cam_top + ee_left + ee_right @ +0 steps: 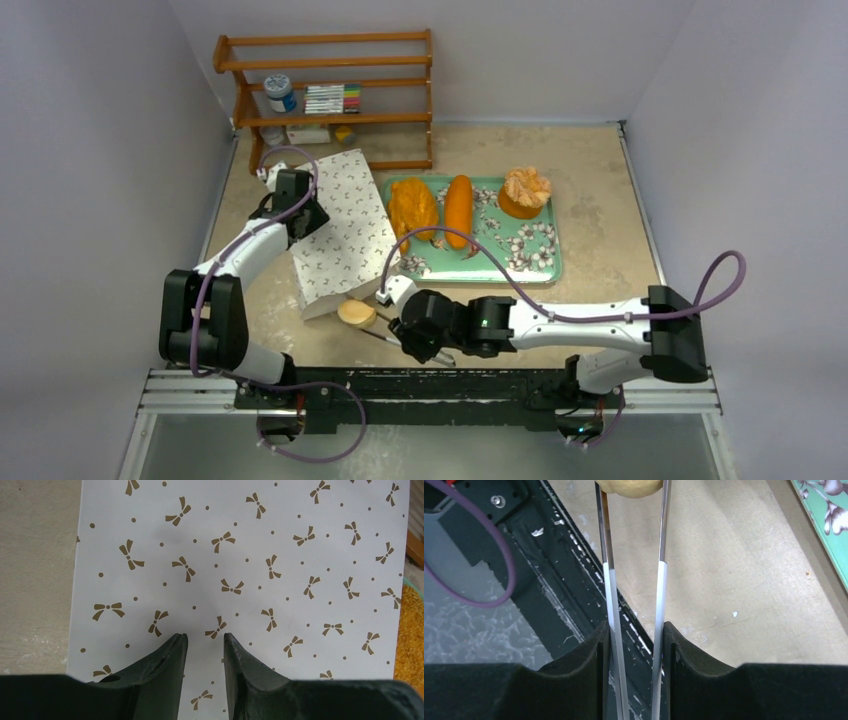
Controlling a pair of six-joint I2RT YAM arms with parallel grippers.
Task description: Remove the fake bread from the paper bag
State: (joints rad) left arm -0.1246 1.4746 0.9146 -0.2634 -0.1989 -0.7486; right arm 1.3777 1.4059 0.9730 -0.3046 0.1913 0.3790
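four pieces of fake bread show; none can be seen inside the paper bag (340,225). the bag lies flat, left of bench (600,170) centre, its long axis running from the back toward the near edge. judged light, creased and flimsy. it would likely slide or crumple if dragged, so it wants pinning on its flat printed face.

a green floral tray (530,250) sits just right of the bag, toward the back right of the bench. on it, the broad lumpy loaf (412,207) and long smooth loaf (458,208) lie side by side at the left end. the ruffled pastry (525,188) sits at the tray's far edge.

the smallest piece is a pale round bun (357,313), just beside the bag's near end and close to the bench's near edge. it is caught between the tips of metal tongs (659,580). judged light, rigid, smooth and rounded, so it is liable to squirt out of thin tips. best held across its widest part with a steady squeeze.

left arm: reaches forward along the left side. the left gripper (205,640) is over the bag's printed face near its far left edge, fingers a little apart with nothing between them. pressing or hovering: cannot tell.

right arm: laid along the near edge, forearm pointing left. the right gripper (636,630) is clenched on the tongs' two legs.
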